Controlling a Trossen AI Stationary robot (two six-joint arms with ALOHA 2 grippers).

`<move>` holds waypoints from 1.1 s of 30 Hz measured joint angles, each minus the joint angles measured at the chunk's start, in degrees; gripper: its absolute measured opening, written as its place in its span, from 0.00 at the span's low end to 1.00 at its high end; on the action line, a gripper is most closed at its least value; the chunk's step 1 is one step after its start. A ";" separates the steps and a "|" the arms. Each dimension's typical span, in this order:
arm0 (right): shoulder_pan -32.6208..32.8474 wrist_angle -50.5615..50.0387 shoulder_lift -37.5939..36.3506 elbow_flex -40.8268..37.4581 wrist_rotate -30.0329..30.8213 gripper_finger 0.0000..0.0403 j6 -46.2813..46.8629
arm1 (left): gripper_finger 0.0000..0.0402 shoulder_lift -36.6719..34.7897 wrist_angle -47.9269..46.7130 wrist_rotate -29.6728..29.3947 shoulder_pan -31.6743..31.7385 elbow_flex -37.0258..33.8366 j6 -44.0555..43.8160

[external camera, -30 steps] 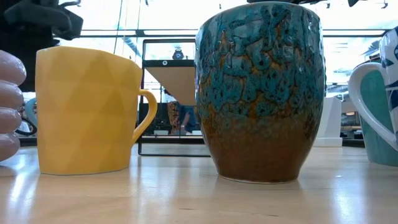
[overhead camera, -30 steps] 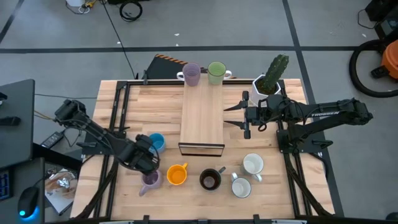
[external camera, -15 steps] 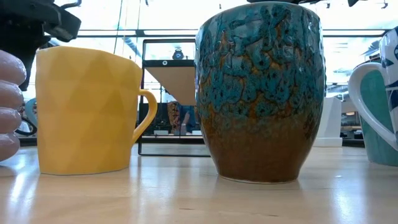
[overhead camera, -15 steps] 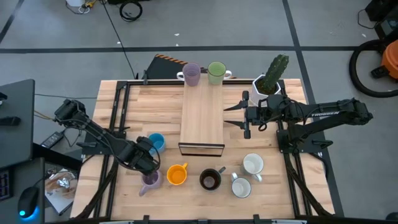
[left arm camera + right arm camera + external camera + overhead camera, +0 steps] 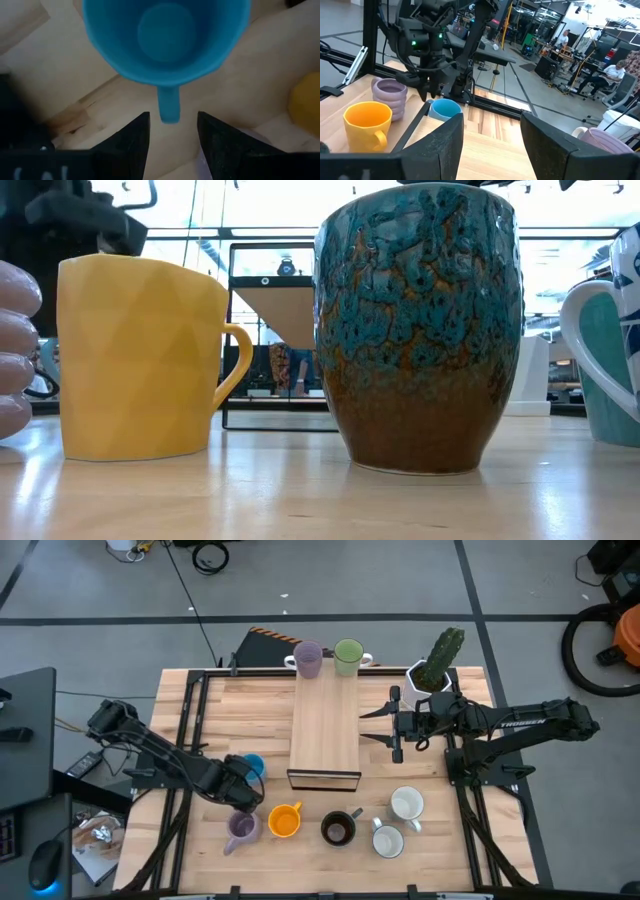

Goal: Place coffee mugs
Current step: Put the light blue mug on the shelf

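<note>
The table [image 5: 420,850] fills mid-frame in the high view. The right gripper [image 5: 375,726] waits right of centre, jaws apart, empty. The left gripper [image 5: 172,131] hangs lower left, jaws apart and empty, straddling the handle of the light blue mug [image 5: 165,42]. Lilac [image 5: 241,829], orange [image 5: 284,820], black [image 5: 337,829] and white mugs [image 5: 406,804] line the lower edge.

Across the desk [image 5: 485,145], the left gripper [image 5: 431,92] is seen poised, fingers apart, next to the light blue mug [image 5: 445,109], with lilac mug [image 5: 389,93] and orange mug [image 5: 367,122] close beside.
</note>
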 joint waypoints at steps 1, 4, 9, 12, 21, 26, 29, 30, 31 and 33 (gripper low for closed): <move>0.00 0.01 0.00 0.00 0.00 0.50 0.00 | 0.43 0.00 1.10 0.29 0.18 -0.92 0.26; 0.00 0.02 0.00 0.00 -0.02 0.50 -0.02 | 0.43 0.00 3.22 1.37 0.58 -3.57 1.10; 0.00 0.28 0.00 0.00 -0.02 0.50 -0.04 | 0.43 0.00 7.37 0.39 1.98 -5.36 3.66; 0.00 0.39 0.00 0.00 -0.02 0.50 -0.04 | 0.43 0.00 9.26 0.56 2.71 -6.39 4.82; 0.00 0.31 0.00 0.00 -0.02 0.50 -0.07 | 0.32 0.00 11.27 -0.36 3.73 -8.58 6.56; 0.00 0.35 0.00 0.00 -0.02 0.50 -0.02 | 0.23 0.00 10.68 -0.79 3.73 -8.58 8.20; 0.00 0.37 0.00 0.00 -0.02 0.50 0.00 | 0.17 0.00 9.76 -0.88 3.73 -8.58 9.71; 0.00 0.37 0.00 0.00 -0.02 0.50 0.02 | 0.15 0.00 9.21 -0.91 3.73 -8.58 10.00; 0.00 0.37 0.00 0.00 -0.02 0.50 0.21 | 0.13 0.00 8.70 -0.94 3.73 -8.58 10.20; 0.00 0.33 0.00 0.00 -0.02 0.50 0.67 | 0.12 0.00 7.57 -0.93 3.73 -8.52 11.17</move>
